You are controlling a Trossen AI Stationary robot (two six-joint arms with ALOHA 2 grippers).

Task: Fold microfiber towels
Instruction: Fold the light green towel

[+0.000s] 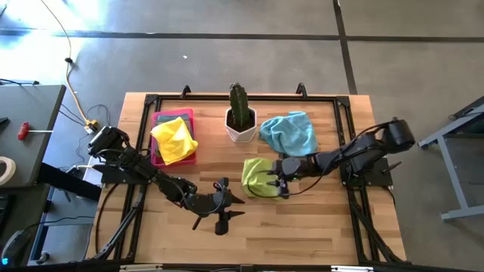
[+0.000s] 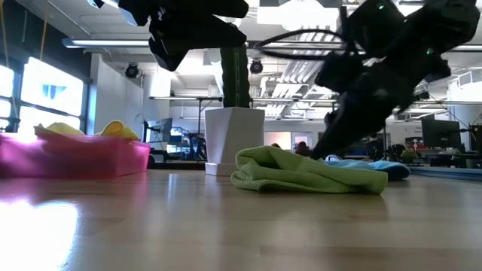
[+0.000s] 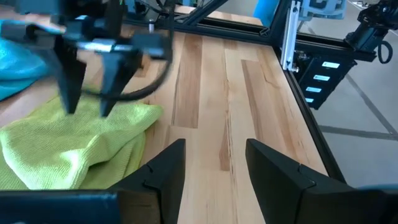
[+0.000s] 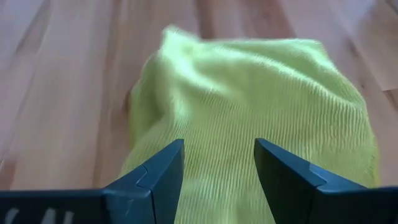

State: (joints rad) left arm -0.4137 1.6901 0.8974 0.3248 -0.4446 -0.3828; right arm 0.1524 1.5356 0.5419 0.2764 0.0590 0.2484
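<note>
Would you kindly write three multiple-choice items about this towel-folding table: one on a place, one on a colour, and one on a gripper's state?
1. Where does the yellow towel lie?
A. in the pink tray
B. under the cactus pot
C. on the floor

2. What colour is the towel under the right gripper?
A. grey
B. lime green
C. light blue

3. How do the left gripper's fingers stand?
A. shut on a towel
B. open and holding nothing
C. shut on the pot

Key: 1 A, the high view shows yellow cloth heaped in the tray. 2 B, the right wrist view shows the lime green towel between and beyond the right gripper's own fingers. 3 B, the left wrist view shows bare wood between the parted fingers of the left gripper.
</note>
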